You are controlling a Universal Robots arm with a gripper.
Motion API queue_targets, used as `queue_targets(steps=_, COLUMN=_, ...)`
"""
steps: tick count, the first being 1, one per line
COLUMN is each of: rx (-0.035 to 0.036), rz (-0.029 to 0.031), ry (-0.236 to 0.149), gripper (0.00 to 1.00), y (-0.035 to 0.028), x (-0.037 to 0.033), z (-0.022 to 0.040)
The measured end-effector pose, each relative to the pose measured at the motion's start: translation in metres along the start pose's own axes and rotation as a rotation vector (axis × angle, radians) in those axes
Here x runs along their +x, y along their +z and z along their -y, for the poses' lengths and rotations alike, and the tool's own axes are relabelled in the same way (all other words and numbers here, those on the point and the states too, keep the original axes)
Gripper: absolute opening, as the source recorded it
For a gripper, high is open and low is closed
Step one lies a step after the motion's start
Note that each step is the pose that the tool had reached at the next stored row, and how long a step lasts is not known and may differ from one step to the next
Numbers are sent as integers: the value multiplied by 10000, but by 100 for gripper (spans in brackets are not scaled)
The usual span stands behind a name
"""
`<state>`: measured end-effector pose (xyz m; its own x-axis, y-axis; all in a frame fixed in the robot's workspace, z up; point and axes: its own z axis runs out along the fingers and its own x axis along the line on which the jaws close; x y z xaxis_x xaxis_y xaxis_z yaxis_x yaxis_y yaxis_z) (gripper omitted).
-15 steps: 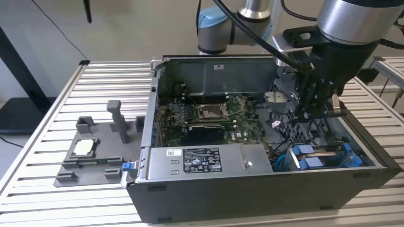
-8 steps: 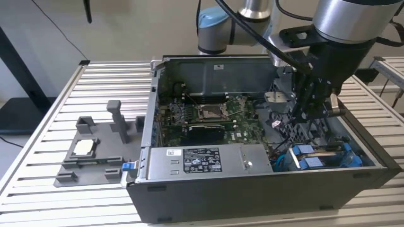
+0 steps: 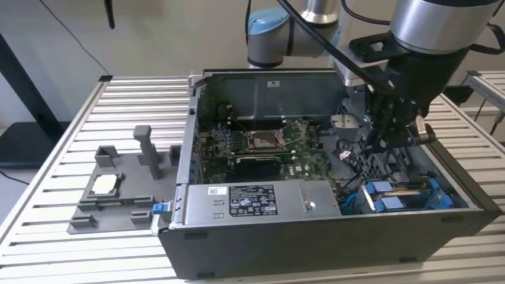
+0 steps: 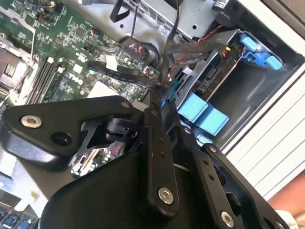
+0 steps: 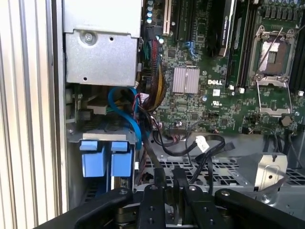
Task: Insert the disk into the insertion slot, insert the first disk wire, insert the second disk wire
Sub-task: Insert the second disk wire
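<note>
Arm [image 3: 430, 35] in the exterior view drops nearly straight down from the top edge into the open computer case [image 3: 332, 236], its gripper [image 3: 398, 133] sunk among the cables toward the exterior view's right, beyond the insertion slot [image 3: 402, 195]. The disk [image 3: 394, 188] already sits in that slot near the front corner of the case, its blue carrier tabs facing up, with the grey power-supply box [image 3: 252, 201] beside it on the exterior view's left and the motherboard [image 3: 268, 142] behind. In the second wrist view the gripper [image 4: 162, 98] has its black fingers [image 4: 155, 138] drawn close together, not yet closed on a flat dark cable [image 4: 125, 72] that runs across above the motherboard [image 4: 57, 52]; the blue tabs of the disk [image 4: 202, 112] lie just beside the fingertips. In the first wrist view the gripper [image 5: 170, 183] appears with fingers [image 5: 153, 202] nearly closed on a dark cable [image 5: 148, 152] rising from between them, and the disk [image 5: 106, 160] sits seated in the insertion slot [image 5: 100, 131] below the power-supply box [image 5: 102, 52].
</note>
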<state>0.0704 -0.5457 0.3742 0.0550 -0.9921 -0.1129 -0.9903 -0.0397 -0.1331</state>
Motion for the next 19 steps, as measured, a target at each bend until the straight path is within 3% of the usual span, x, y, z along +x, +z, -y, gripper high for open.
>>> queue_targets(steps=5, rx=28, rz=13, ry=-155, gripper=23, y=0, x=-2, z=0)
queue_targets(steps=19, rx=3, rz=58, ry=-495, gripper=23, y=3, x=0, z=18)
